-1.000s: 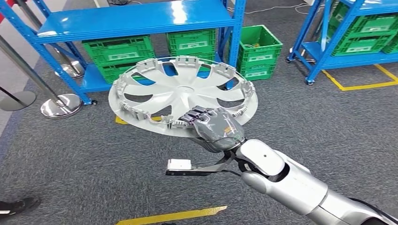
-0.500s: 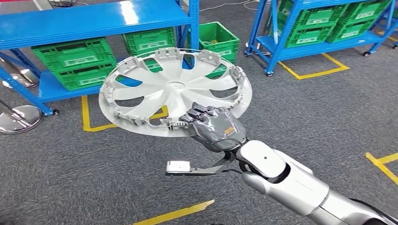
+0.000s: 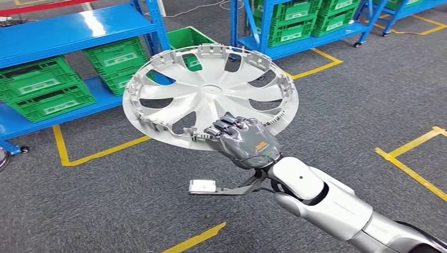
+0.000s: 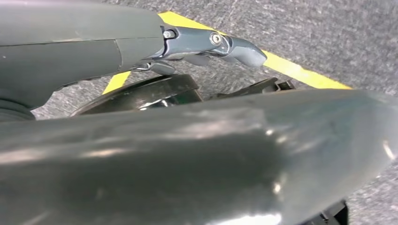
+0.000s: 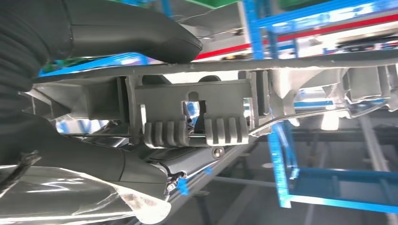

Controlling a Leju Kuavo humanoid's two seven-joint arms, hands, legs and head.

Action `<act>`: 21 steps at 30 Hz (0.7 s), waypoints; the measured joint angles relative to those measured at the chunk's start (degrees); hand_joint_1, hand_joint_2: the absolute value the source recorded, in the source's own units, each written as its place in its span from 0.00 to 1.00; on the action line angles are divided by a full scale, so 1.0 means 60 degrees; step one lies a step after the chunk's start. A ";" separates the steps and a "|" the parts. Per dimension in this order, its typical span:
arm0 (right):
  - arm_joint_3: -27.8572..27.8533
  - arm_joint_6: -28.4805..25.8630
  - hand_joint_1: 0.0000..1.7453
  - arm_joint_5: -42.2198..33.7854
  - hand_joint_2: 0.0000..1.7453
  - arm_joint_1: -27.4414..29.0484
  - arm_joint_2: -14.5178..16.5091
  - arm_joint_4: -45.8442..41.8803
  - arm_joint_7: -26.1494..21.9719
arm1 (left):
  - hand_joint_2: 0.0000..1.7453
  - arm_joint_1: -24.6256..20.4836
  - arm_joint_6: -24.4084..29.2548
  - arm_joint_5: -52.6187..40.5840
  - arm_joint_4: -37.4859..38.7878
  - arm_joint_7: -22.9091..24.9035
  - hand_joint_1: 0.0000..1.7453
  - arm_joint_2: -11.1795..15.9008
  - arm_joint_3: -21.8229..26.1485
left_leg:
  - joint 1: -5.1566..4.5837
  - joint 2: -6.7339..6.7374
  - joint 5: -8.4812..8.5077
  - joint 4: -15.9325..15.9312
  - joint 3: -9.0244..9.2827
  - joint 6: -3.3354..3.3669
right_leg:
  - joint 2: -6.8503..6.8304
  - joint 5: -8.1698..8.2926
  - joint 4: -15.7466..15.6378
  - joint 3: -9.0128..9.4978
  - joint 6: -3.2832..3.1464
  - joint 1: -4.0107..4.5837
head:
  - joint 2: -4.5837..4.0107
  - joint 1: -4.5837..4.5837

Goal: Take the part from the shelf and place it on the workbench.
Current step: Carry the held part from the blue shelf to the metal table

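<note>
Green crates [image 3: 45, 87] sit on blue racking, a further green crate [image 3: 190, 38] stands on grey carpet [image 3: 105, 211] marked with yellow floor tape [image 3: 95, 154].

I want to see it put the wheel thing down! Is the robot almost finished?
About halfway. Done: the silver wheel cover is off the blue shelf. In hand: the right hand grips its near rim, holding it roughly flat over the grey carpet. Left: setting it on the workbench, which I can't see in these pictures, so the robot likely has to get there first.
</note>
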 joint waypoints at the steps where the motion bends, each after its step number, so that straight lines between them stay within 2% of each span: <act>1: 0.0000 0.0005 1.00 0.0010 1.00 -0.0002 -0.0005 -0.0001 0.0007 | 0.00 -0.0003 -0.0018 0.0001 0.0014 0.0001 0.00 -0.0003 -0.0005 | 0.0007 -0.0125 0.0352 -0.0641 0.0320 0.0042 | 0.0143 0.0015 0.0005 -0.0003 0.0022 -0.0001 | 0.0000 -0.0003; 3: 0.0000 0.0020 1.00 0.0061 1.00 -0.0026 -0.0010 -0.0005 0.0035 | 0.00 -0.0005 -0.0037 -0.0002 0.0043 0.0005 0.00 -0.0006 -0.0014 | 0.0042 -0.0569 0.0762 -0.1806 0.0854 0.0118 | 0.0393 0.0062 0.0035 -0.0070 0.0101 0.0003 | 0.0000 0.0003; 4: -0.0001 0.0028 1.00 0.0090 1.00 -0.0054 -0.0015 -0.0016 0.0052 | 0.00 -0.0010 -0.0044 -0.0007 0.0056 0.0011 0.00 -0.0013 -0.0016 | 0.0049 -0.0723 0.0793 -0.2104 0.0967 0.0135 | 0.0506 0.0099 0.0048 -0.0140 0.0162 -0.0012 | 0.0000 0.0000; 5: -0.0002 0.0033 1.00 0.0113 1.00 -0.0078 -0.0023 -0.0026 0.0062 | 0.00 -0.0022 -0.0046 -0.0015 0.0066 0.0018 0.00 -0.0022 -0.0018 | 0.0044 -0.0776 0.0745 -0.2207 0.0990 0.0141 | 0.0612 0.0146 0.0047 -0.0214 0.0235 -0.0034 | 0.0000 -0.0004; 7: -0.0005 0.0040 1.00 0.0129 1.00 -0.0108 -0.0049 -0.0046 0.0072 | 0.00 -0.0049 -0.0056 -0.0031 0.0075 0.0034 0.00 -0.0051 -0.0021 | 0.0044 -0.0556 0.0771 -0.2297 0.0987 0.0192 | 0.0767 0.0211 0.0032 -0.0348 0.0371 -0.0073 | 0.0000 -0.0018; 8: -0.0005 0.0046 1.00 0.0138 1.00 -0.0125 -0.0064 -0.0052 0.0076 | 0.00 -0.0058 -0.0059 -0.0038 0.0079 0.0039 0.00 -0.0063 -0.0022 | 0.0052 -0.0429 0.0807 -0.2336 0.0990 0.0241 | 0.0623 0.0142 0.0121 -0.0438 0.0413 -0.0056 | 0.0000 0.0008; 9: -0.0006 0.0054 1.00 0.0148 1.00 -0.0156 -0.0077 -0.0056 0.0079 | 0.00 -0.0060 -0.0065 -0.0046 0.0083 0.0045 0.00 -0.0076 -0.0024 | 0.0060 -0.0284 0.0843 -0.2375 0.0991 0.0294 | 0.0358 -0.0033 0.0397 -0.0600 0.0447 -0.0032 | 0.0000 0.0051; 11: -0.0007 0.0069 1.00 0.0167 1.00 -0.0218 -0.0089 -0.0061 0.0080 | 0.00 -0.0045 -0.0095 -0.0056 0.0099 0.0057 0.00 -0.0095 -0.0033 | 0.0022 0.0005 0.0866 -0.2389 0.0976 0.0348 | -0.0312 -0.0625 0.1518 -0.1129 0.0489 0.0002 | 0.0000 0.0127; 12: -0.0005 0.0076 1.00 0.0169 1.00 -0.0230 -0.0091 -0.0060 0.0072 | 0.00 -0.0035 -0.0114 -0.0060 0.0117 0.0061 0.00 -0.0103 -0.0044 | -0.0003 0.0157 0.0866 -0.2382 0.0968 0.0356 | -0.0488 -0.0879 0.2145 -0.1402 0.0508 -0.0001 | 0.0000 0.0137; 13: -0.0003 0.0096 1.00 0.0165 1.00 -0.0231 -0.0092 -0.0059 0.0066 | 0.00 -0.0028 -0.0136 -0.0063 0.0137 0.0064 0.00 -0.0111 -0.0056 | -0.0022 0.0303 0.0863 -0.2375 0.0963 0.0360 | -0.0572 -0.0997 0.2562 -0.1571 0.0516 -0.0003 | 0.0000 0.0134; 14: 0.0000 0.0125 1.00 0.0158 1.00 -0.0230 -0.0093 -0.0058 0.0067 | 0.00 -0.0029 -0.0149 -0.0066 0.0157 0.0065 0.00 -0.0117 -0.0068 | -0.0034 0.0440 0.0857 -0.2367 0.0960 0.0362 | -0.0617 -0.0943 0.2635 -0.1564 0.0512 -0.0003 | 0.0000 0.0136; 15: 0.0003 0.0159 1.00 0.0148 1.00 -0.0230 -0.0096 -0.0058 0.0079 | 0.00 -0.0033 -0.0159 -0.0068 0.0174 0.0067 0.00 -0.0126 -0.0077 | -0.0040 0.0565 0.0848 -0.2359 0.0960 0.0360 | -0.0670 -0.0727 0.2289 -0.1340 0.0497 0.0000 | 0.0000 0.0137; 16: 0.0004 0.0189 1.00 0.0135 1.00 -0.0235 -0.0102 -0.0058 0.0095 | 0.00 -0.0036 -0.0171 -0.0074 0.0190 0.0069 0.00 -0.0136 -0.0082 | -0.0047 0.0674 0.0836 -0.2350 0.0964 0.0350 | -0.0798 -0.0442 0.1645 -0.0958 0.0468 0.0014 | 0.0000 0.0138; 18: 0.0003 0.0210 1.00 0.0109 1.00 -0.0260 -0.0113 -0.0061 0.0116 | 0.00 -0.0040 -0.0195 -0.0088 0.0235 0.0072 0.00 -0.0152 -0.0086 | -0.0092 0.0866 0.0811 -0.2329 0.0961 0.0294 | -0.1181 -0.0122 0.0429 -0.0256 0.0337 0.0103 | 0.0000 0.0130; 19: 0.0002 0.0218 1.00 0.0099 1.00 -0.0275 -0.0116 -0.0064 0.0118 | 0.00 -0.0042 -0.0208 -0.0097 0.0260 0.0072 0.00 -0.0156 -0.0088 | -0.0116 0.0944 0.0807 -0.2320 0.0959 0.0254 | -0.1294 -0.0084 0.0133 -0.0094 0.0264 0.0142 | 0.0000 0.0124; 20: 0.0001 0.0236 1.00 0.0092 1.00 -0.0288 -0.0118 -0.0066 0.0127 | 0.00 -0.0046 -0.0216 -0.0106 0.0280 0.0072 0.00 -0.0157 -0.0091 | -0.0135 0.1031 0.0809 -0.2324 0.0961 0.0209 | -0.1294 -0.0107 0.0062 -0.0069 0.0192 0.0177 | 0.0000 0.0120; 21: 0.0000 0.0268 1.00 0.0084 1.00 -0.0298 -0.0121 -0.0070 0.0138 | 0.00 -0.0059 -0.0223 -0.0117 0.0295 0.0075 0.00 -0.0158 -0.0094 | -0.0137 0.1128 0.0810 -0.2329 0.0975 0.0161 | -0.1174 -0.0064 0.0047 -0.0086 0.0134 0.0173 | 0.0000 0.0117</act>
